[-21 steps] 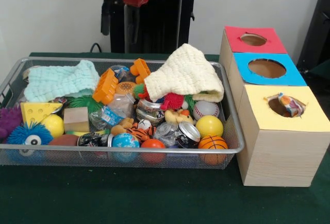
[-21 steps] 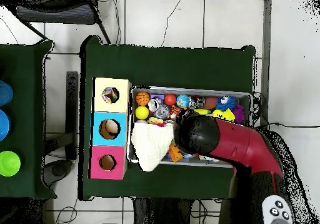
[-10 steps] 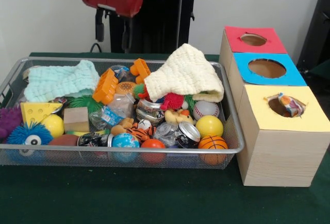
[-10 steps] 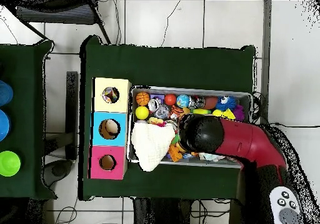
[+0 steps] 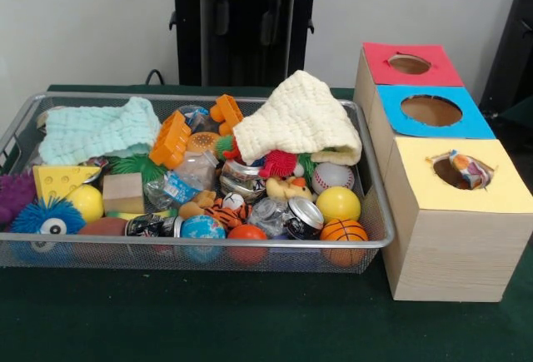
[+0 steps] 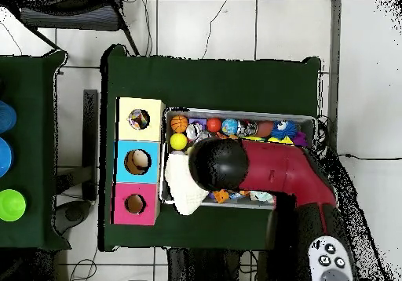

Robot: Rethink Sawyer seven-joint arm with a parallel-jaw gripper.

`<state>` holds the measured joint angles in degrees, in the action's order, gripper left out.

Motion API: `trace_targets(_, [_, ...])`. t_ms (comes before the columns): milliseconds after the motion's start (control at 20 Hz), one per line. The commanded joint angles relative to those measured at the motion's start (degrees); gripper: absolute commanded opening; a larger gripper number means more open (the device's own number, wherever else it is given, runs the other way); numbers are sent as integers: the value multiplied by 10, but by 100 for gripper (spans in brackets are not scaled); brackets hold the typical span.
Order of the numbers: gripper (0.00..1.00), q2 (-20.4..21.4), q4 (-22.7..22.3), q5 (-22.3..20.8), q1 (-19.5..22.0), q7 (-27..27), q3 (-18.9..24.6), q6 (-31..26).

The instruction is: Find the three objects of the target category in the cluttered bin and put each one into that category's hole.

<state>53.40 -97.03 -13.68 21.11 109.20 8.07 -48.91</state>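
Arm point(image 6: 267, 172) fills mid-frame overhead, covering much of the wire bin point(image 6: 306, 121); the front view shows only the gripper point(image 5: 246, 17) at top centre, dark fingers hanging, spread cannot be told, nothing seen held. Front view bares the clutter: two cloths, cream point(image 5: 300, 121) and mint point(image 5: 96, 129). Three box holes at right: red point(image 5: 410, 64), blue point(image 5: 431, 110), yellow point(image 5: 460, 171), the last holding a crumpled wrapper point(image 5: 466, 169).

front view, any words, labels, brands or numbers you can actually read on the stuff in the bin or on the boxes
No text can be read.
Crushed cans: printing shows, too blurred to read.
Plastic bottle: blue label, too small to read.
Wrapper in the yellow box's hole: coloured print, not legible.
Red box and blue box: no lettering visible.
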Motion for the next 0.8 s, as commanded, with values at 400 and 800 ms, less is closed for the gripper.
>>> trace_targets(400, [100,-17,-39,-41,-15,-58,50,20])
trace_targets(800, [100,-65,-45,-58,23,-70,51,83])
